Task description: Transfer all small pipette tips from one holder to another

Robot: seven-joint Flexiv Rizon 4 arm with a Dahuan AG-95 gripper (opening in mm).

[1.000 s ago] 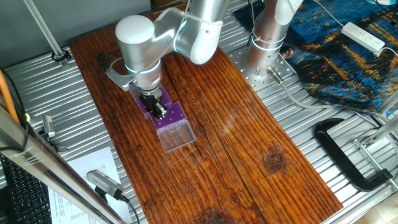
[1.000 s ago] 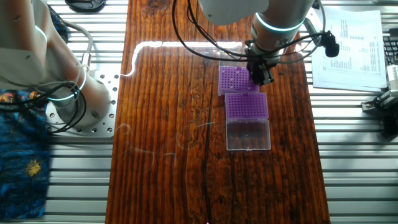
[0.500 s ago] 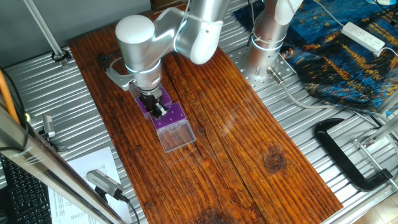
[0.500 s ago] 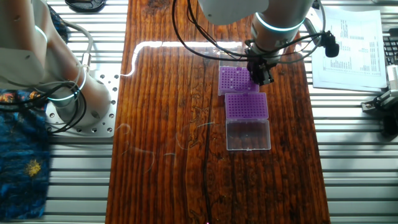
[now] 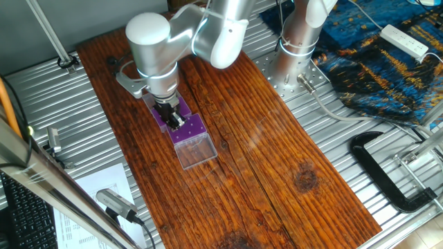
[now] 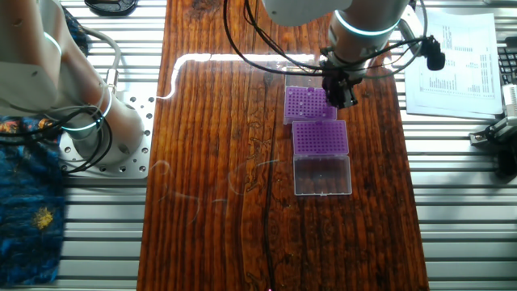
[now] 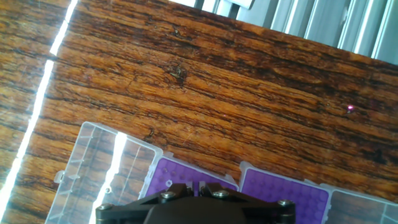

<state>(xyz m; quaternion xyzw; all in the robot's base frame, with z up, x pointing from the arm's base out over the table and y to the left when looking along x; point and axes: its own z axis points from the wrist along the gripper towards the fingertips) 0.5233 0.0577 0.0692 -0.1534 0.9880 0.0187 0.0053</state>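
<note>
End effector [image 6: 340, 95] above purple holder [image 6: 309, 103]

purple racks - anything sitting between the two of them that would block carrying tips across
Nothing visible does. The rack with tips and the other rack sit side by side, almost touching, with no object between them. The gripper hangs right over the first rack's edge. Both clear lids lie flat, outside that path.

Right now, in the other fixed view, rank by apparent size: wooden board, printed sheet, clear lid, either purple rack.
1. Wooden board
2. Printed sheet
3. Clear lid and near purple rack: look about alike, so unranked. The far rack is partly hidden.
</note>
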